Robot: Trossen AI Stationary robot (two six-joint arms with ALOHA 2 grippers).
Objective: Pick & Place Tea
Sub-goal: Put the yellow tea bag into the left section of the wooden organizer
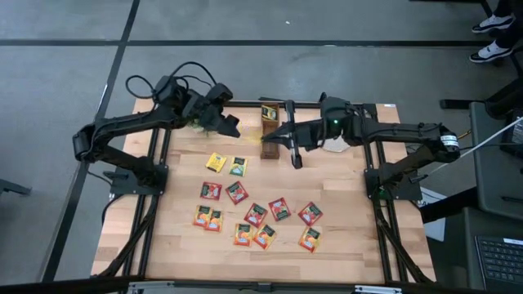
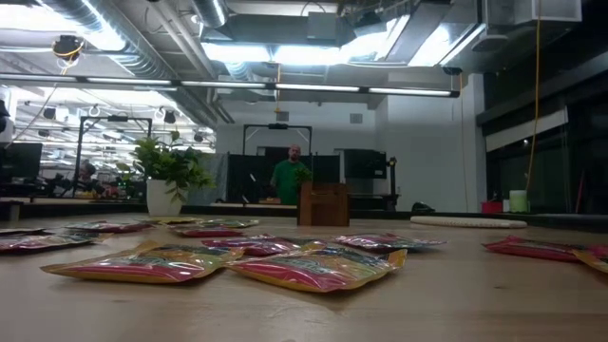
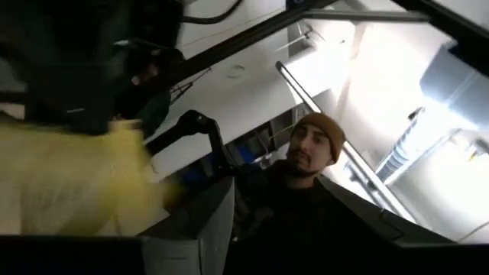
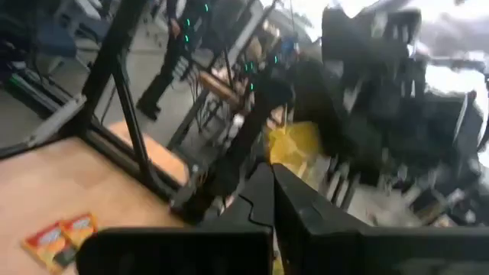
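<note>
Presumably delivering, the shut right tool (image 1: pixel 296 160) hovers beside the box (image 1: pixel 270 131) at twelve o'clock; left tool's (image 1: pixel 231 126) opening unclear.

The near half of the bench (image 1: pixel 163 237) is strewn with flat tea sachets (image 1: pixel 257 214), low enough to pass over, with bare wood along the left and right edges and the front. At the far edge a brown wooden box (image 1: pixel 270 122) stands upright, with a potted plant (image 1: pixel 198 122) to its left and a pale round mat (image 1: pixel 335 144) to its right. The 2 arms crowd that far strip: the left claw (image 1: pixel 231 125) sits beside the plant, the right claw (image 1: pixel 295 158), fingers together, just beside the box.
</note>
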